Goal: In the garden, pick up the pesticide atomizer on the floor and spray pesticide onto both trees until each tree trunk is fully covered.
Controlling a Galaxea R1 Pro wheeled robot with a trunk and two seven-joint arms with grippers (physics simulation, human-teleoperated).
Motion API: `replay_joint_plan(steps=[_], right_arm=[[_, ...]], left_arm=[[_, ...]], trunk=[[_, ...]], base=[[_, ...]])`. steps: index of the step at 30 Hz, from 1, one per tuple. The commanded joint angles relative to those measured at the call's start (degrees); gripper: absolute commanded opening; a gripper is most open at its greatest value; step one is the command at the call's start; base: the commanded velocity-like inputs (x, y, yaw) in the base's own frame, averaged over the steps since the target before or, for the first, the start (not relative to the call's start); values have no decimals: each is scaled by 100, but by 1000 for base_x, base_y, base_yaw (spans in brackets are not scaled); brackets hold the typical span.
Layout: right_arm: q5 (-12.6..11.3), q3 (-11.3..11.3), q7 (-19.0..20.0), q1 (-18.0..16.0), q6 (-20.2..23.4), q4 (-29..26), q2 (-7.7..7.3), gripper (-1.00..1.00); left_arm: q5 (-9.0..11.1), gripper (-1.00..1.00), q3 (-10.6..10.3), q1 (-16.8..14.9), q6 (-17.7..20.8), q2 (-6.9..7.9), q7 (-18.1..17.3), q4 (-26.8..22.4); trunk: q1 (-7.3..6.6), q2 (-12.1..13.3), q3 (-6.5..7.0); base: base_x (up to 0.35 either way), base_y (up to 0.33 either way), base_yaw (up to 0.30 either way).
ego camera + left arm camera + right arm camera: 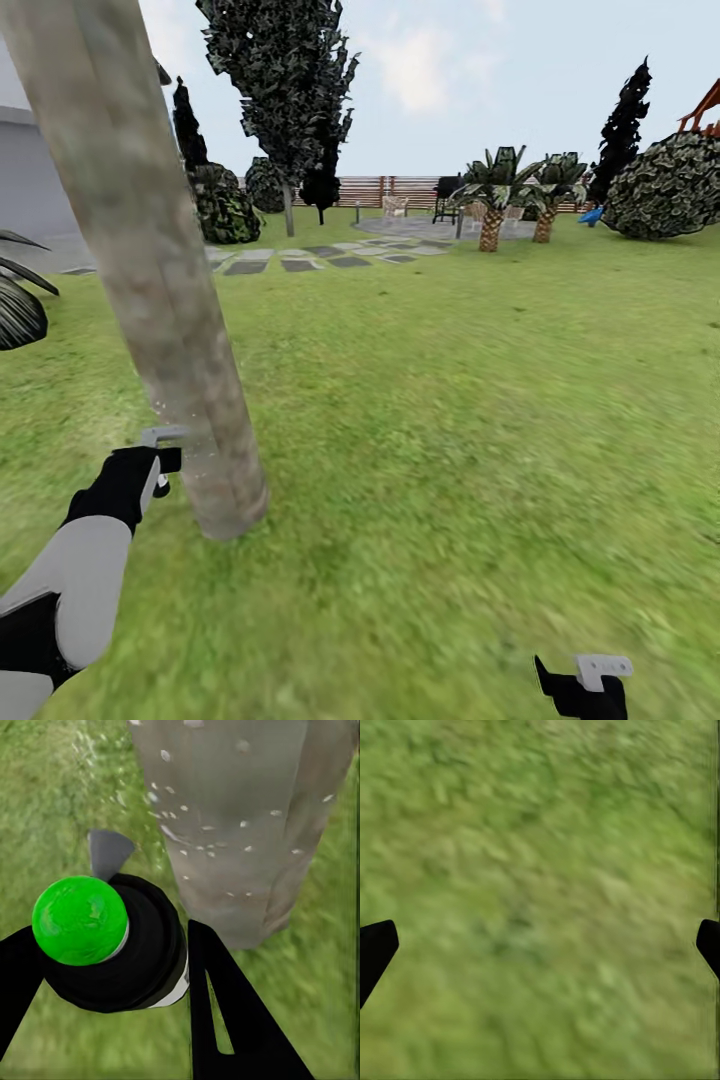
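A thick grey-brown tree trunk [150,280] rises tilted through the left of the head view out of the grass. My left gripper [160,465] is low beside its base, shut on the pesticide atomizer [112,945], a black bottle whose round top [79,919] shows green in the left wrist view. The bottle points at the trunk [240,817], and small white droplets speckle the bark there. My right gripper [585,685] hangs low at the bottom right over bare lawn, open [540,945] with nothing between its fingers.
Open lawn spreads right of the trunk. Grey stepping slabs [300,258] lead to a paved patch before the slat fence [390,188]. Two short palms [492,200], black cypress-like trees [290,90], a big bush [670,185] and a dark leafy plant [18,310] stand around.
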Motion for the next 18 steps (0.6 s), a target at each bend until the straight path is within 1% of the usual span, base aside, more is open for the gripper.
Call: replay_joint_plan(steps=[1, 12, 15, 18], right_arm=[[21, -49, 46, -7, -24, 1, 2, 100], [19, -49, 48, -7, -24, 3, 0, 100], [20, -41, 54, -7, -24, 3, 3, 100], [25, -31, 54, -7, -24, 3, 18, 100]], left_arm=[[-2, -100, 9, -5, 25, -4, 9, -8], [1, -100, 26, -5, 19, -6, 26, -49], [-1, -100, 45, 6, 31, 9, 31, -76], [6, -100, 54, 187, 17, 32, 19, -88]], trunk=[[-1, -3, -5], [-1, -3, -5], [-1, -3, -5], [-1, -3, -5]], base=[[0, -270, 0], [83, -270, 0], [17, -270, 0], [3, -270, 82]])
